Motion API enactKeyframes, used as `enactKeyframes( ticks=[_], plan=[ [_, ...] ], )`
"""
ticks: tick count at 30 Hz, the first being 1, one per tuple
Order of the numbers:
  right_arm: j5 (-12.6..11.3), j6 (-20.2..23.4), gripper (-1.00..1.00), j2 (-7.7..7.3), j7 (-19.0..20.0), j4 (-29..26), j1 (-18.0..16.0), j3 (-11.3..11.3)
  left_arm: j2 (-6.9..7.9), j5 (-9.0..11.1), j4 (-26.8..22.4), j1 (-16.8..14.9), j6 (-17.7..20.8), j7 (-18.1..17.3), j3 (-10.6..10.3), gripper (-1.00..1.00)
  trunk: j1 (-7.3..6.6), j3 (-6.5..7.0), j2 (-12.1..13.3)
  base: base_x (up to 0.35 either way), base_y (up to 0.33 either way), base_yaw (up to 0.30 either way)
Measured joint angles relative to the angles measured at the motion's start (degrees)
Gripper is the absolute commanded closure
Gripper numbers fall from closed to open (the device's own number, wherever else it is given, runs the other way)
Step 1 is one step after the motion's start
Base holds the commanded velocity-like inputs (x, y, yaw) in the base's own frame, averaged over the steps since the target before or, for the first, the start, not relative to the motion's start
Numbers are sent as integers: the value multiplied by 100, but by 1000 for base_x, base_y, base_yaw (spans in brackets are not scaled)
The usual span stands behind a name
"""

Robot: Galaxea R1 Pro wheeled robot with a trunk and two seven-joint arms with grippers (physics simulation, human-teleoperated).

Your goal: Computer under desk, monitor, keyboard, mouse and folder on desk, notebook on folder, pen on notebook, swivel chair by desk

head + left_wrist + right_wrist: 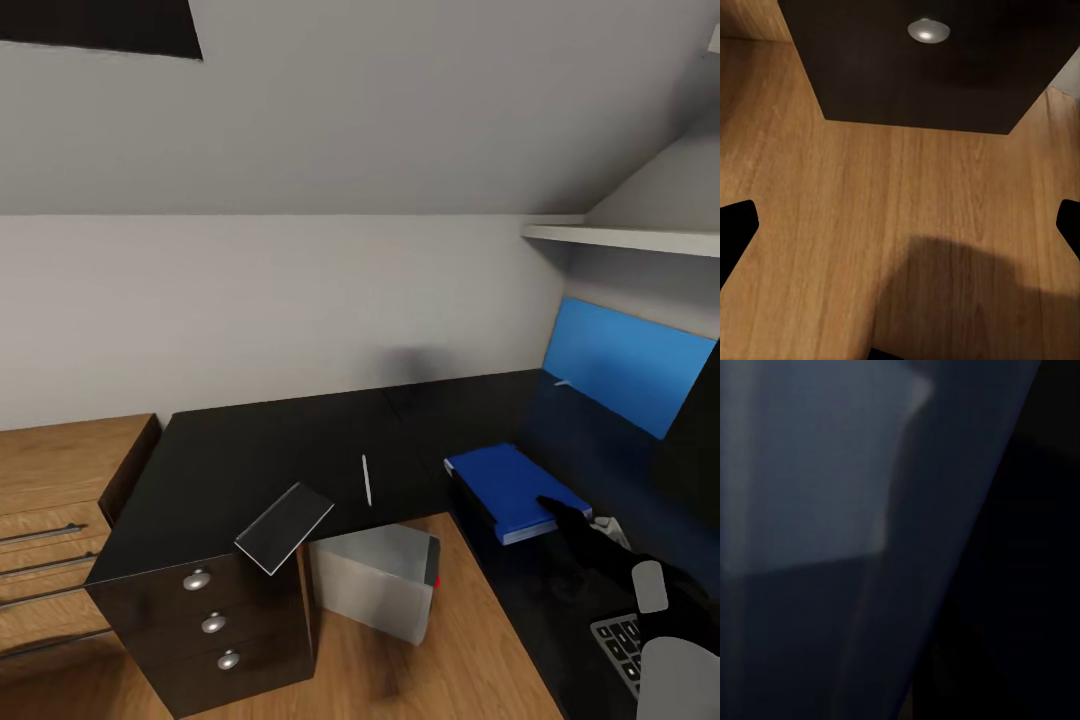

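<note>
Black and L-shaped, the worktop (250,450) runs along a pale wall under a sloped ceiling, with wooden floor (470,640) in the corner it wraps around. Over it, low beside the folder (515,490), the right pincer (560,510) shows as a dark shape touching or just above the folder's near corner; whether its fingers are parted cannot be told, and the right wrist view gives only dim blue and black blur. The left pincer's fingers (735,229) appear in the left wrist view as two dark tips set wide apart, holding nothing, over the floor before a dark drawer front with a round knob (928,30).

The folder, blue, lies flat on the worktop. Behind it stands the monitor (625,365), its screen bright blue. Nearer the camera than the folder, a keyboard (622,645) lies partly hidden by the robot's arm. Away from the folder toward the drawers, a thin white pen (367,480) lies on the worktop, and beyond it the notebook (285,527) overhangs the edge, tilted. Below the folder's side of the worktop, the grey computer (375,580) stands on the floor, beside a dark drawer unit (215,625) with three knobs.
</note>
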Motion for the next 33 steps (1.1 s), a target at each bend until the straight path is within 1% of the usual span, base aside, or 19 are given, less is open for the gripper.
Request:
enactKeyframes(
  ticks=[3, 9, 19, 25, 29, 33],
  plan=[
    [-7, 1, 100, -1, 1, 9, 0, -1, 0, 0, 0, 0, -1, -2, 0, -100, 0, 0, 0, 0, -18, 0],
    [-20, 17, 100, -30, 1, 17, 1, 11, 0, -1, 2, -1, -9, -5, -1, -100, 0, 0, 0, 0, -128, 0],
    [-24, 14, 100, -33, 2, 24, 1, 10, 0, -1, -7, -1, -10, 0, 0, -100, 0, 0, 0, 0, -14, 0],
    [-148, 44, 100, -34, 5, 19, -1, 6, -2, -1, -8, 0, -10, 2, 0, -100, 131, -107, -240, 0, 0, 0],
    [-171, 40, 100, -36, 81, 17, 0, 2, -4, -1, -9, 0, -10, 0, 0, -100, 219, -179, -400, 0, 0, 0],
    [-152, 40, 100, -36, 98, 17, -1, -2, -1, -1, -8, 0, -10, -4, 0, -100, 219, -179, -402, 0, 0, 0]
  ],
)
